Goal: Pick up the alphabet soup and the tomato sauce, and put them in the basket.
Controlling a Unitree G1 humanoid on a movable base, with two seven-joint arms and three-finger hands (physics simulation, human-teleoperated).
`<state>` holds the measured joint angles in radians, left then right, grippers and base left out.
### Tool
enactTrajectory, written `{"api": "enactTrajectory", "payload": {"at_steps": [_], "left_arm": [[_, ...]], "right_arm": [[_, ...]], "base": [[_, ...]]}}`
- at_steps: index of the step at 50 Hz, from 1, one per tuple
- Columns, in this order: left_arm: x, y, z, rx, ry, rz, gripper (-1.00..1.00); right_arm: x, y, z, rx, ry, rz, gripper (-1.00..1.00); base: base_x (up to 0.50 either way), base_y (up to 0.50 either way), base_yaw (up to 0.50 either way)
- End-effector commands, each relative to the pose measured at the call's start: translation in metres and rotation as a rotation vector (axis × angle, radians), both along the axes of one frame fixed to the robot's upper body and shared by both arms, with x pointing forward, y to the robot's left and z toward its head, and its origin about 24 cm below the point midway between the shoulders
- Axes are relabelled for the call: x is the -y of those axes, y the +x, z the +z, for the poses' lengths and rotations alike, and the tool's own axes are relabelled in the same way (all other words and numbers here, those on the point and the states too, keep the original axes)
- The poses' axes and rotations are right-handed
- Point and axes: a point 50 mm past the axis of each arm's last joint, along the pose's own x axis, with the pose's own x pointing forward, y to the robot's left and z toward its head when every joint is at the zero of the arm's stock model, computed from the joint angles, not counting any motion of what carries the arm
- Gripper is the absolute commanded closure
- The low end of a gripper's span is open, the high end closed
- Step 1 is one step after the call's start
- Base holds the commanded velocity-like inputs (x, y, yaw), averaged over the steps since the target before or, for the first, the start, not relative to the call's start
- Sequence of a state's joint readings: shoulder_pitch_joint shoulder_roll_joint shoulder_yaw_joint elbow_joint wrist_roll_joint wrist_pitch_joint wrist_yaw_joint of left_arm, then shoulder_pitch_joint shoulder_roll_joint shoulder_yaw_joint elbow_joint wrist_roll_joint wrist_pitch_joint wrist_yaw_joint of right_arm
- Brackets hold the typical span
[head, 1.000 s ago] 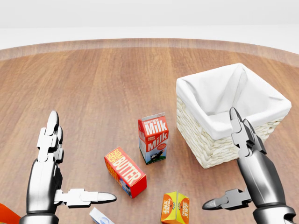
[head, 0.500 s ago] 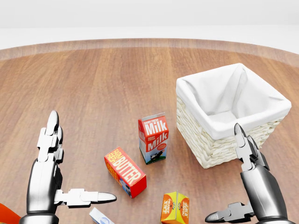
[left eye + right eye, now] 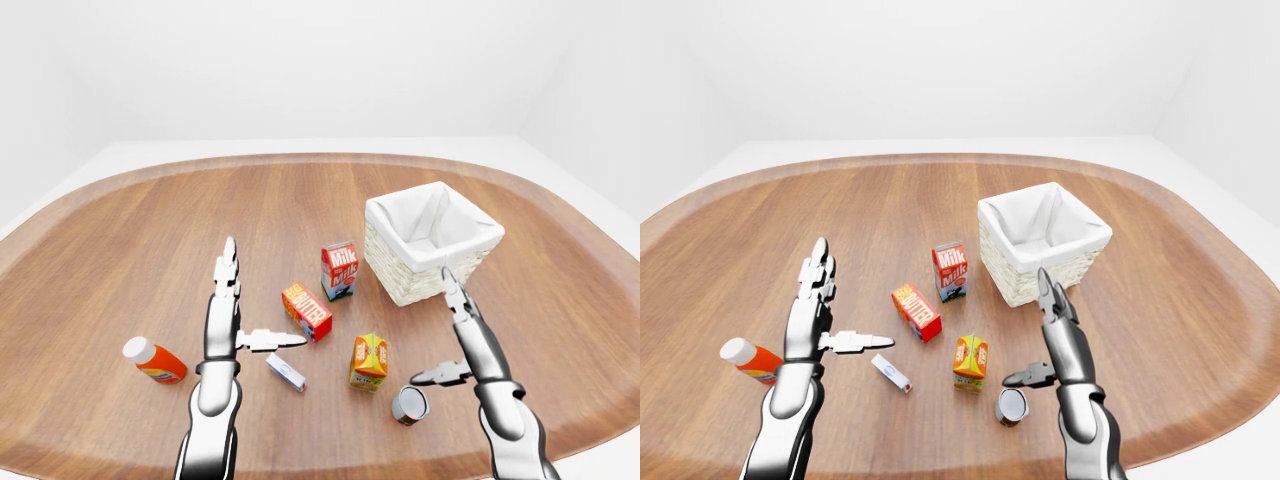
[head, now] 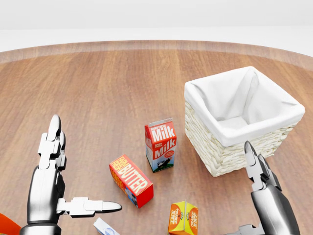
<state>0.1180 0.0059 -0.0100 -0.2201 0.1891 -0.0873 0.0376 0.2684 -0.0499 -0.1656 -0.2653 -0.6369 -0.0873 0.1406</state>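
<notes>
Readable print first: the milk carton (image 4: 160, 145) says "Milk" twice on its red upper panels and stands upright, centre of the head view. Lower left of it, the red butter box (image 4: 130, 180) reads "BUTTER" and lies on its long side, long axis running upper-left to lower-right. The orange-yellow juice carton (image 3: 369, 361) has print too small to read. A small white-blue flat pack (image 3: 286, 372) lies beside it, text unreadable.

One can (image 3: 409, 404) stands upright on the wooden table (image 3: 120, 250), its round top seen from above, near the bottom of the left-eye view just below the right hand (image 3: 462, 340); label not legible, so cannot tell whether soup or sauce. A red bottle with white cap (image 3: 154, 361) lies on its side at far left, cap pointing upper-left.

The basket (image 3: 432, 240), white-lined wicker, sits at upper right, holding nothing visible.

Left hand (image 3: 232, 310): fingers straight up, thumb stuck out sideways, spread wide, grasping nothing. Right hand: same pose, fingers extended, thumb out toward the can, not touching it.
</notes>
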Motion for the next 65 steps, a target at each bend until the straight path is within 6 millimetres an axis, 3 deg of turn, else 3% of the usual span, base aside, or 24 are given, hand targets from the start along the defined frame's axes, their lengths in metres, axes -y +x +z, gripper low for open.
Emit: {"api": "enactTrajectory", "payload": {"at_steps": [1,28,65], "left_arm": [[0.0,-0.001,0.001,0.004,-0.001,-0.003,-1.0],[0.0,-0.001,0.001,0.004,-0.001,-0.003,-1.0],[0.0,-0.001,0.001,0.004,-0.001,-0.004,-1.0]], "right_arm": [[-0.002,-0.008,-0.004,-0.026,0.001,-0.003,-1.0],[-0.006,-0.013,-0.027,-0.101,-0.012,-0.019,-1.0],[-0.011,-0.029,-0.041,-0.163,-0.022,-0.023,-1.0]], "base": [[0.0,0.0,0.0],[0.0,0.0,0.0],[0.0,0.0,0.0]]}}
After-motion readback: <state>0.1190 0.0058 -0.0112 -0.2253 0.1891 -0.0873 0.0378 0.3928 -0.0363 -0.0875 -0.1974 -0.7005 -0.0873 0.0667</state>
